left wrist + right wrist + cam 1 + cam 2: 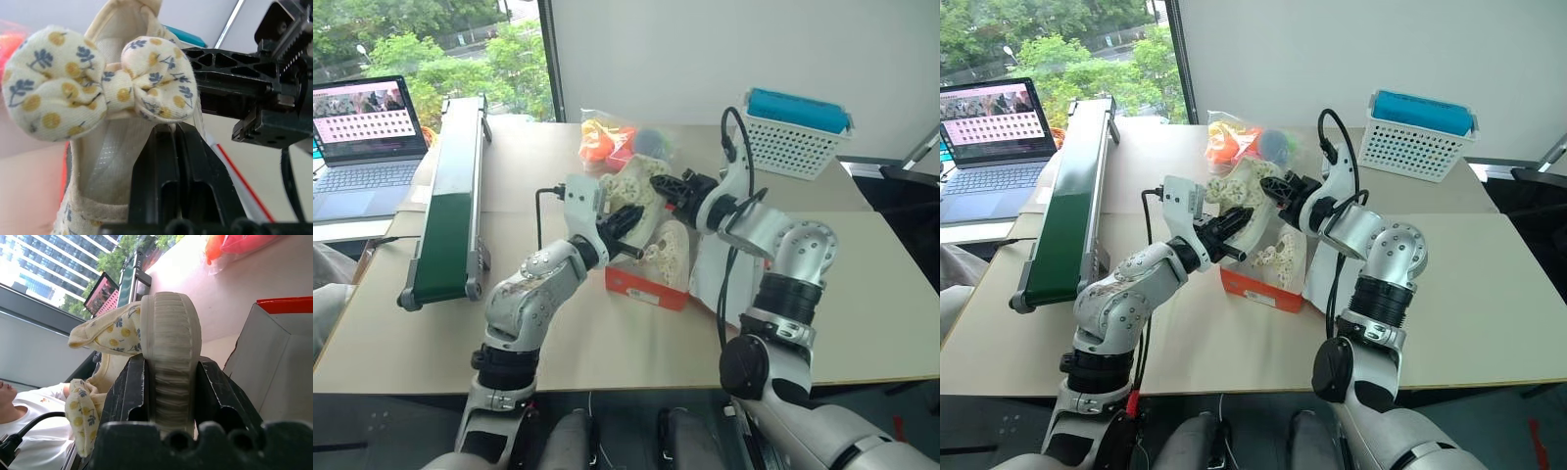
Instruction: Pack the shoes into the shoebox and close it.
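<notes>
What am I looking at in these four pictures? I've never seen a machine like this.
It is a humanoid robot with two arms. Two pictures come from cameras in its head, two from its wrists. Over a table, the right gripper pinches a cream shoe by its sole; the left gripper sits at the same shoe's fabric edge beside the bow. Below is an open red shoebox with the second shoe inside. Also there: a toy bag, white basket, conveyor, laptop.

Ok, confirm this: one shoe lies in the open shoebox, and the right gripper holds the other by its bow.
Not the bow: the right gripper holds the other shoe by its sole, as the right wrist view shows. One shoe lies in the open shoebox.
</notes>
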